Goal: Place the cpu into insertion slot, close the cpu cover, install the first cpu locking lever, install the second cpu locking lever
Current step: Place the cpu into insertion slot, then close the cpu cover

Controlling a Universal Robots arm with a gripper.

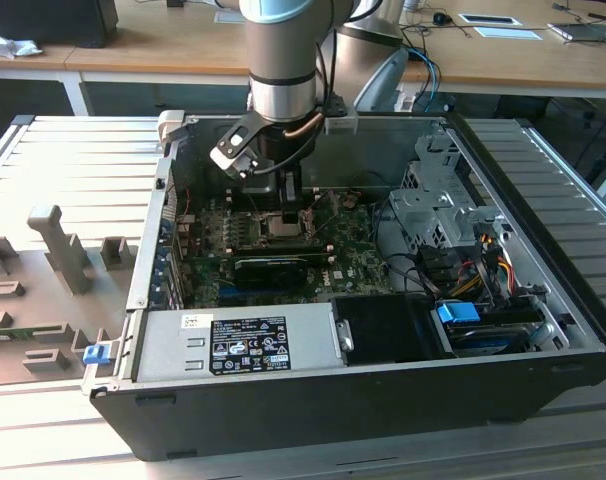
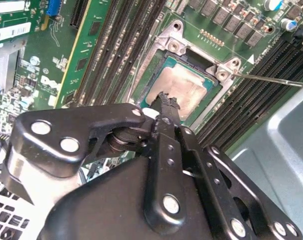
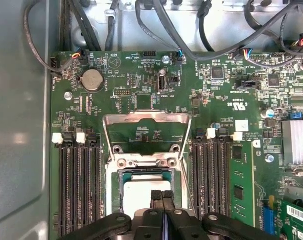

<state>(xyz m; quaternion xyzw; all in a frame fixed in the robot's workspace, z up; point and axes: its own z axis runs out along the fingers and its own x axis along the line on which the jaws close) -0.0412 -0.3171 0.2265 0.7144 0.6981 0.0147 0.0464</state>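
The cpu (image 3: 139, 192) lies flat in the insertion slot (image 3: 122, 176), its silver-grey top (image 2: 186, 87) showing in both wrist views. My gripper (image 3: 163, 200) is shut, fingers pressed together with nothing between them, tips right above the chip's edge (image 2: 166, 100). The cpu cover (image 3: 146, 118), a thin silver frame, is swung open behind the slot, with green board visible through its window. A thin metal locking lever (image 2: 274, 80) sticks out free beside the slot. In the exterior view the gripper (image 1: 291, 205) hangs over the slot (image 1: 280, 227) mid-board.
Black memory slots (image 3: 79, 190) run along both sides of the socket (image 3: 211, 185). A long black card (image 1: 273, 265) lies in front of it. The power supply (image 1: 238, 345), drive cage (image 1: 438, 205) and cables (image 1: 483, 255) crowd the open case.
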